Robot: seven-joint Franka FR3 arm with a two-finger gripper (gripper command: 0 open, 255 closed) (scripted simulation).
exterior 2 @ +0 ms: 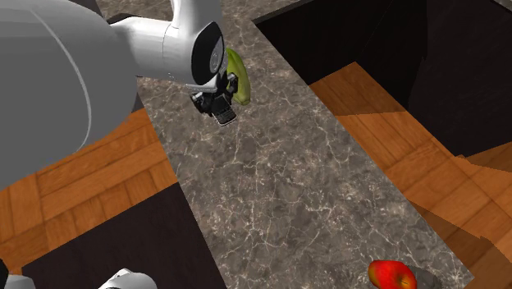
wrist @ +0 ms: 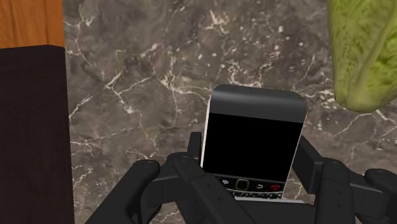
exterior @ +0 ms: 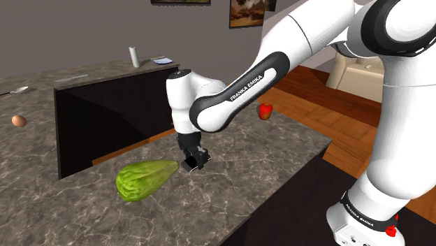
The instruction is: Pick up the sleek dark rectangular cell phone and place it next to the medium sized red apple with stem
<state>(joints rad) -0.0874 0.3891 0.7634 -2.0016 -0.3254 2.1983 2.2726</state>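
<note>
The hand [wrist: 251,167] is clenched on the dark cell phone [wrist: 253,137], a black finger [wrist: 191,159] pressed to each long edge, screen and keypad facing the wrist camera. Whether the phone is clear of the marbled counter [wrist: 146,83] I cannot tell. A green lettuce head [exterior: 145,179] lies just beside the hand. The red apple [exterior 2: 392,275] with stem sits well apart, near the counter's far end

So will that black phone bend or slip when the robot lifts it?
Probably no bending: the flat black rectangular phone with a keypad looks like a stiff slab. Its smooth casing may be slippery, so the black fingers clasping its edges need a firm squeeze. It looks thin, likely light.
</note>
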